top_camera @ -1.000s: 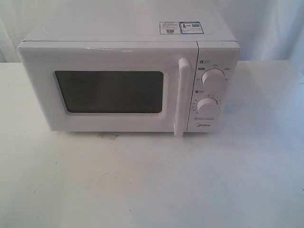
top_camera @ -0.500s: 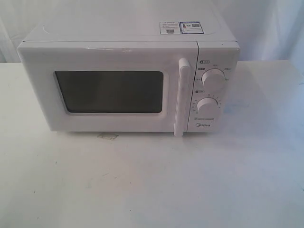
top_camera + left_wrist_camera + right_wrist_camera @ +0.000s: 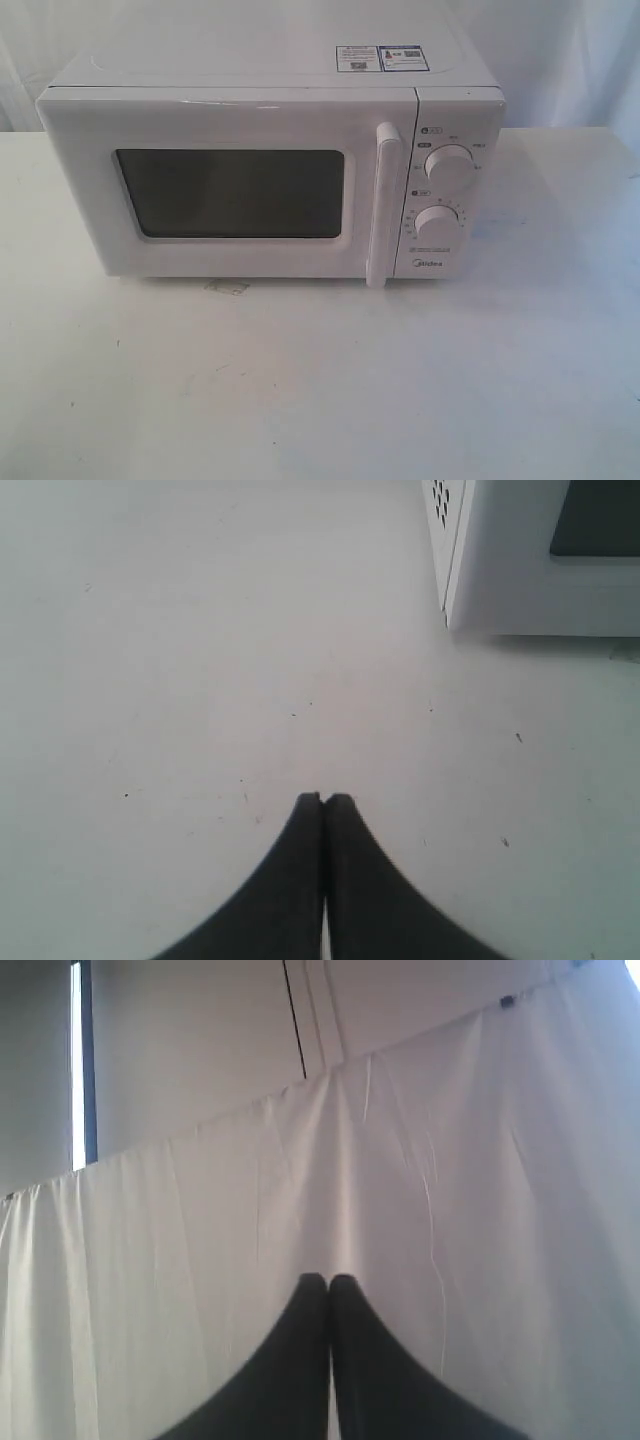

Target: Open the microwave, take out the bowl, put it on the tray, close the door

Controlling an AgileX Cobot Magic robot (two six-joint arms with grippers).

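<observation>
1. Sitting on the white table (image 3: 320, 400), the microwave (image 3: 272, 120) has its door (image 3: 228, 195) flush shut.
2. Left gripper (image 3: 323, 798) pinched together, empty, hovering near the microwave's corner.
3. Right gripper (image 3: 329, 1278) pinched together too, facing a white curtain (image 3: 200, 1260).

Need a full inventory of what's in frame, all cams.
microwave: one, white, on the table, centre-left of the exterior view
door: one, white with dark window, shut
handle: one, white vertical bar, at the door's right edge
knobs: two, white, one above the other, right of the handle
stickers: a few, white and blue, on the microwave's top
scrap: one, pale, on the table by the microwave's front edge; can't tell what it is
table: one, white
curtain: white, behind the scene
bowl, tray: none visible; window too dark to see inside
left pincer: one, black, shut, empty, above the table
right pincer: one, black, shut, empty, facing the curtain
</observation>
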